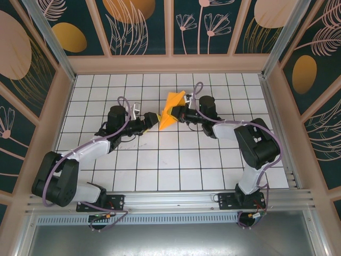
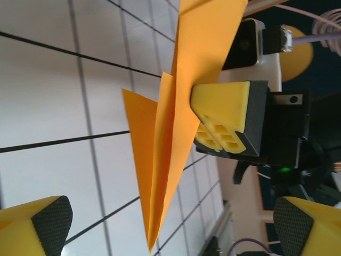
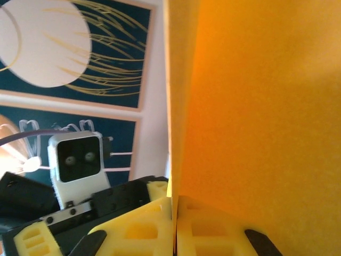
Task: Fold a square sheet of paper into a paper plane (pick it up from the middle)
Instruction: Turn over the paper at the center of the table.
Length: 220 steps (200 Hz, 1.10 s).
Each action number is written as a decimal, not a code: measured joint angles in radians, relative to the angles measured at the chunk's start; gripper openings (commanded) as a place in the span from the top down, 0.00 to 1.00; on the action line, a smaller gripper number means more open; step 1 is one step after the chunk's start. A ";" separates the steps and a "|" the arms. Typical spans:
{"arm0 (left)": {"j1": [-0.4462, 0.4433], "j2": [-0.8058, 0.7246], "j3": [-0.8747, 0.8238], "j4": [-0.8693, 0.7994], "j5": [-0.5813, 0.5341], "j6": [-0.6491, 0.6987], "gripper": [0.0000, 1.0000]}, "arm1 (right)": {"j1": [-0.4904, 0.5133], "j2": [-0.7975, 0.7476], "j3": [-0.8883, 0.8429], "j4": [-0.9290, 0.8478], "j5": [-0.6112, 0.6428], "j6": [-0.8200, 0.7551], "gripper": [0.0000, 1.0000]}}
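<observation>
From above, on the left: left gripper (image 1: 152, 118) spread wide, gripping nothing, aimed at the lower tip of the orange paper plane (image 1: 171, 109), raised over the middle of the white grid table (image 1: 176, 160); just right of it, right gripper (image 1: 179, 112) clamped on the paper. Through the left wrist camera, layered folds and a loose flap between parted fingertips (image 2: 45, 224), one yellow pad (image 2: 221, 106) of the other arm pressed against the paper. Through the right wrist camera, orange paper blocking the right half, own pads (image 3: 213, 234) squeezed on its edge, white camera housing (image 3: 77, 157) beyond against the patterned wall (image 3: 80, 53).

paper plane (image 2: 170, 133) top cut off, left fingers (image 2: 37, 226) cropped at btm, right fingers (image 2: 221, 106) part-hidden by it
</observation>
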 measured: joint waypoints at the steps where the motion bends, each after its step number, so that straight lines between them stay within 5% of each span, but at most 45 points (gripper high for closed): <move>1: 0.000 0.002 0.000 0.007 0.003 -0.005 0.01 | 0.000 0.000 0.001 0.002 -0.001 0.002 0.92; 37: 0.000 0.043 0.000 0.115 0.059 -0.069 0.06 | 0.014 0.002 0.026 0.082 -0.051 0.071 0.92; 87: -0.002 0.048 0.000 0.200 0.090 -0.116 0.47 | 0.035 0.019 0.044 0.105 -0.091 0.109 0.92; 162: -0.003 0.048 0.001 0.220 0.089 -0.097 0.90 | 0.035 0.026 0.044 0.107 -0.105 0.129 0.88; 220: -0.005 0.047 0.069 0.000 0.004 0.053 0.94 | 0.000 -0.014 0.044 -0.142 -0.040 -0.014 0.51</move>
